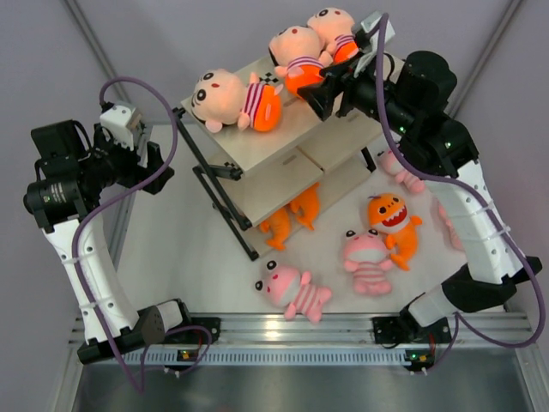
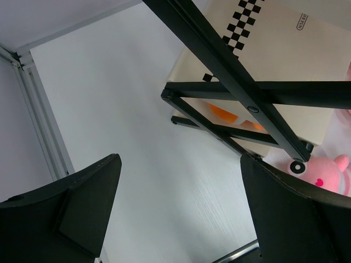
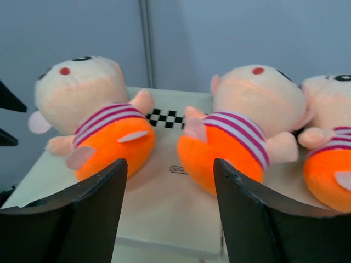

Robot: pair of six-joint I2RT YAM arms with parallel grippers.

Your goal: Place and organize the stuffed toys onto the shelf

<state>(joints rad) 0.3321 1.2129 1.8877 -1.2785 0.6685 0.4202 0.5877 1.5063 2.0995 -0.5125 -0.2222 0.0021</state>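
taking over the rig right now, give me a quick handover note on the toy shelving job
Left gripper: open, empty, off to the left of the shelf.
Right gripper: open, empty, at the top board.
Done: three dolls lie on the top board.
Left: two pink striped animals and an orange toothy creature on the table; another pink toy partly hidden by the right arm.
Unclear: orange toys under the lower boards, on a tier or the table.

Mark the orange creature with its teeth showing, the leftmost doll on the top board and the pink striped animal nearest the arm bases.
orange toothy creature (image 1: 392,218): top external view, its mouth.
leftmost doll (image 1: 214,96): top external view, its face.
pink striped animal (image 1: 281,284): top external view, its head.
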